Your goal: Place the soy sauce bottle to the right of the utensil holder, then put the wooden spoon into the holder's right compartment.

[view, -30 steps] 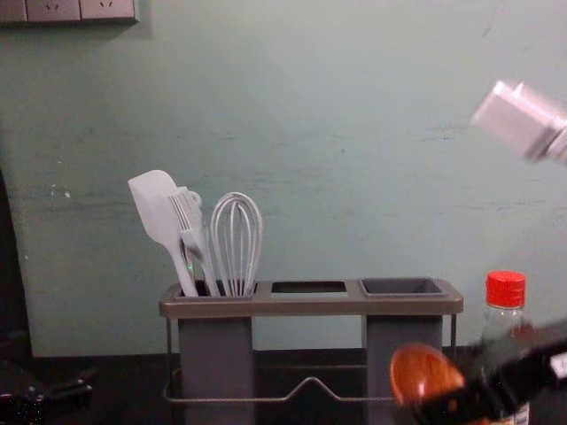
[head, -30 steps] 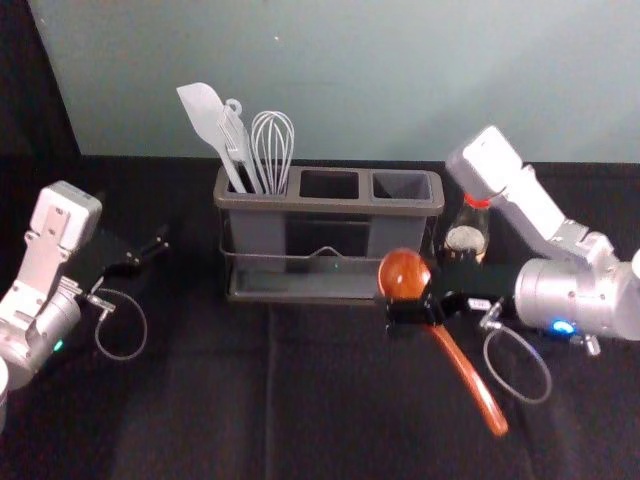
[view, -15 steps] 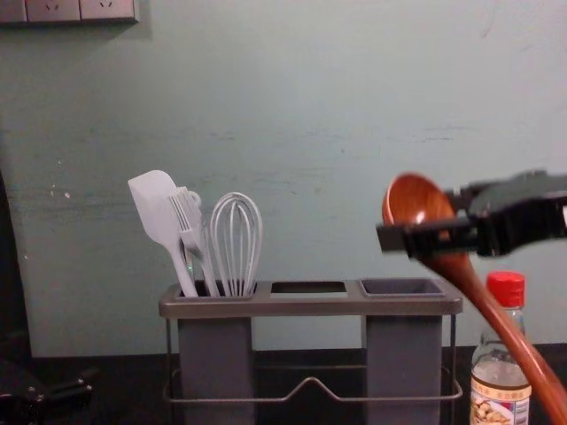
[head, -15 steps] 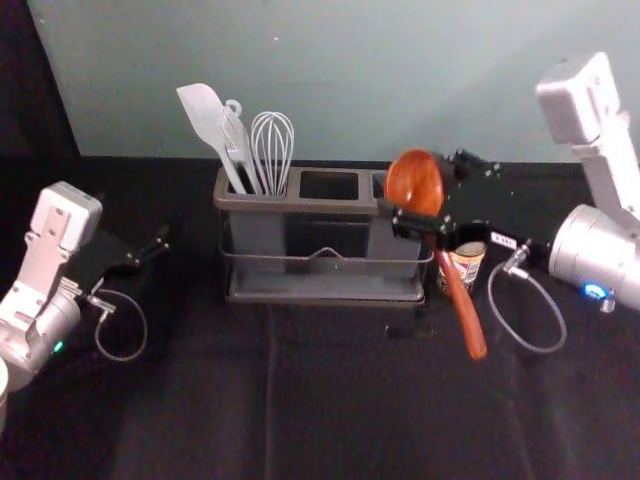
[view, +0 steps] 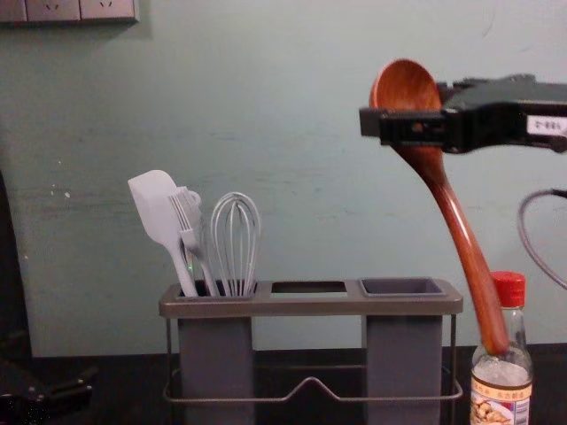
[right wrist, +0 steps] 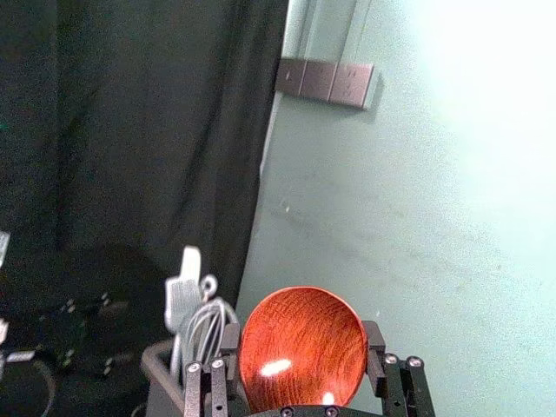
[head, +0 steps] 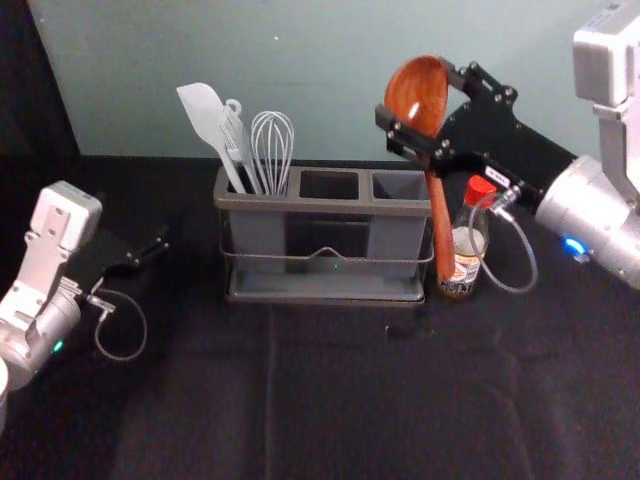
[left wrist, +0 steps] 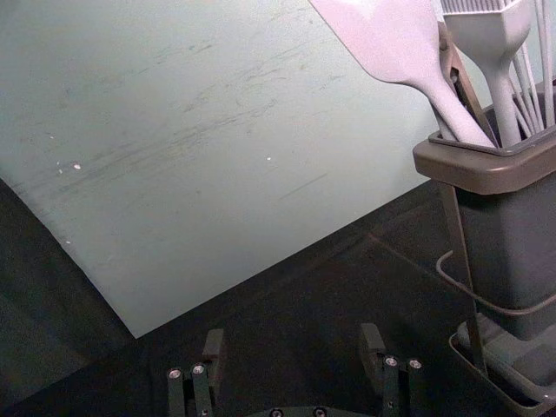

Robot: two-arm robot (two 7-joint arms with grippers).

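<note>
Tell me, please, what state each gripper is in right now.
Left gripper: jaws open, nothing between them, left of the utensil holder.
Right gripper: jaws closed on the wooden spoon at its bowl, raised on the right.

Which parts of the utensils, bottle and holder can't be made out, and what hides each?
- Lower ends of the spatula and whisk: head and chest views, behind the left compartment's walls.
- Floor of the right compartment: chest view, behind its front wall.
- Small print on the soy sauce bottle's label: chest view, too small.
- Part of the wooden spoon's bowl: chest view, behind the right pincer.
</note>
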